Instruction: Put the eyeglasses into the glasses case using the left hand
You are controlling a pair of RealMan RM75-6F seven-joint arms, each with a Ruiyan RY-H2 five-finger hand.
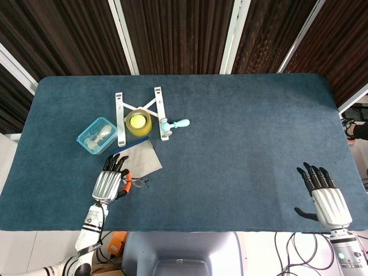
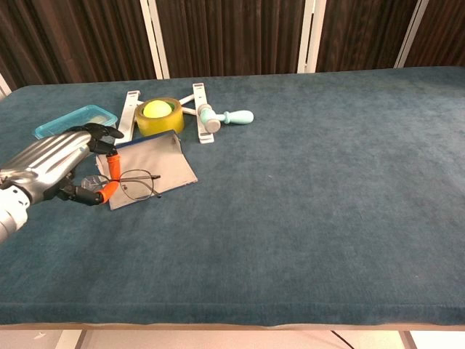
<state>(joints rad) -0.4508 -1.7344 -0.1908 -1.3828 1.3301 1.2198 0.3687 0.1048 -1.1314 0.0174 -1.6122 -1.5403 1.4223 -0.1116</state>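
Left hand (image 2: 54, 169) pinches the eyeglasses (image 2: 134, 185) between orange-tipped thumb and finger, lenses sticking out toward 3 o'clock, held above the near-left corner of the grey glasses case (image 2: 149, 169). Case lies flat on the blue table (image 2: 305, 182). At 11 o'clock from the case a clear blue box (image 1: 96, 135); at 12 o'clock a yellow tape roll (image 2: 160, 115), white frame (image 1: 158, 109) and teal-handled tool (image 2: 227, 117). Right hand (image 1: 326, 198) at the table's near-right edge, fingers spread, holding nothing.
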